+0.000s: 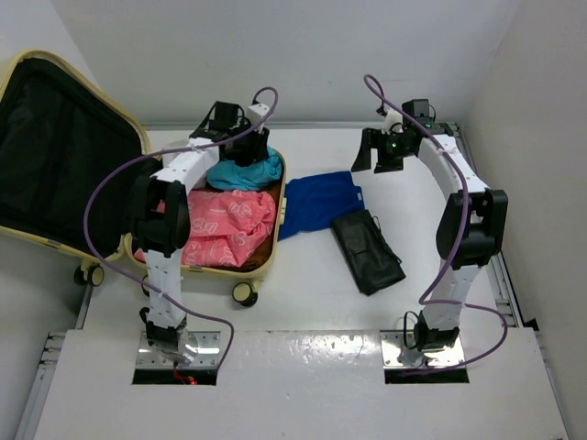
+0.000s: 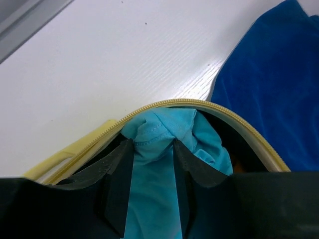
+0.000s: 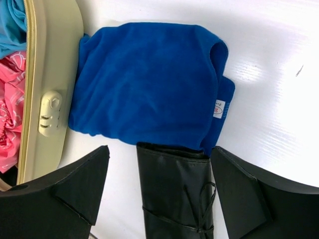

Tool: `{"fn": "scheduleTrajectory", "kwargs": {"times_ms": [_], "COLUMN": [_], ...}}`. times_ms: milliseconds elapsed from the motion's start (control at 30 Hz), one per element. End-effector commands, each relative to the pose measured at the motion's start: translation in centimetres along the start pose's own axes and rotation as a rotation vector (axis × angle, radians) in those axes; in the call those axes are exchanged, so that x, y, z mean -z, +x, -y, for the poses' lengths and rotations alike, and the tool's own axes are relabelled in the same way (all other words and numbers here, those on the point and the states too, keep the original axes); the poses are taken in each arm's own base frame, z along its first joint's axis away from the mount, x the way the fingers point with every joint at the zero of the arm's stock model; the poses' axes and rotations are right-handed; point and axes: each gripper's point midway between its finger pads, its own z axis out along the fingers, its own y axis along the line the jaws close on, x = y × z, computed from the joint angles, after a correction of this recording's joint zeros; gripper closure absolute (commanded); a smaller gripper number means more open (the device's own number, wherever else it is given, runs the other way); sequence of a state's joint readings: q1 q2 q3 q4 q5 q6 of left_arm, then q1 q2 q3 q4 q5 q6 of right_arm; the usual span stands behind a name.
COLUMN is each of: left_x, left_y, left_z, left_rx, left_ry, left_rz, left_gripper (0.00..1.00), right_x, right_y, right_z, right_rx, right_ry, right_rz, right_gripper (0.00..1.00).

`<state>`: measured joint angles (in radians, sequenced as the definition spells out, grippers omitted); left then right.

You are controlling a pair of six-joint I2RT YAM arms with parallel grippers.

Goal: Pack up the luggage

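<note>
Luggage (image 1: 64, 156), teal garment (image 2: 164, 127) in left pincer (image 2: 153, 143)

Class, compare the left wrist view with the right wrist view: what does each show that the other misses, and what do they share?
Only the left wrist view: the left tool, its fingers either side of the teal cloth at the suitcase rim.
Only the right wrist view: a black rolled pouch, pink cloth, the suitcase's lock, and the open right tool.
Both: the teal cloth, the blue towel, the suitcase and the white table.
</note>
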<state>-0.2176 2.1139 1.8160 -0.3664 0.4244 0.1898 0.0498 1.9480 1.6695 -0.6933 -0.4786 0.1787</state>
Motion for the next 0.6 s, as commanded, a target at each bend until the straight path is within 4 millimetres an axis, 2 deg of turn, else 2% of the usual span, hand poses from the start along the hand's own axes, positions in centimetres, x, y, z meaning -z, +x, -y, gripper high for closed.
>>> {"fn": "scheduleTrajectory", "kwargs": {"times_ms": [0, 100, 300, 333, 400, 433, 500, 567], "left_x": [-0.5, -1.3, -2.8, -3.3, -3.9, -4.1, -4.4, -4.2], "left_y": [1.7, 5.4, 10.1, 11.4, 11.2, 11.3, 10.9, 9.0], "left_z": [0.4, 0.5, -0.5, -0.8, -1.6, -1.9, -2.3, -3.0], "left_rx": [0.019, 0.026, 0.066, 0.092, 0.096, 0.107, 0.125, 0.119], "left_ry": [-0.004, -0.037, -0.113, -0.136, -0.190, -0.205, -0.224, -0.227], "left_rz": [-0.021, -0.113, -0.240, -0.269, -0.275, -0.277, -0.268, -0.215], "left_gripper": [0.58, 0.58, 0.58, 0.51, 0.44, 0.38, 0.35, 0.33], "right_x": [1.0, 1.0, 1.0, 0.8, 0.9, 0.9, 0.7, 0.5], "right_y": [-1.1, -1.0, -0.7, -0.9, -1.0, -1.1, -1.4, -1.6], "right_z": [-0.9, -0.9, -0.6, -0.6, -0.4, -0.5, -0.5, -0.6], "right_rx": [0.049, 0.052, 0.051, 0.056, 0.055, 0.058, 0.055, 0.062], "right_ry": [-0.004, -0.004, 0.007, 0.007, 0.010, 0.009, 0.008, 0.007], "right_rz": [0.031, 0.025, 0.013, 0.014, 0.018, 0.022, 0.022, 0.027], "right_gripper": [0.18, 0.18, 0.18, 0.18, 0.18, 0.18, 0.18, 0.16]}}
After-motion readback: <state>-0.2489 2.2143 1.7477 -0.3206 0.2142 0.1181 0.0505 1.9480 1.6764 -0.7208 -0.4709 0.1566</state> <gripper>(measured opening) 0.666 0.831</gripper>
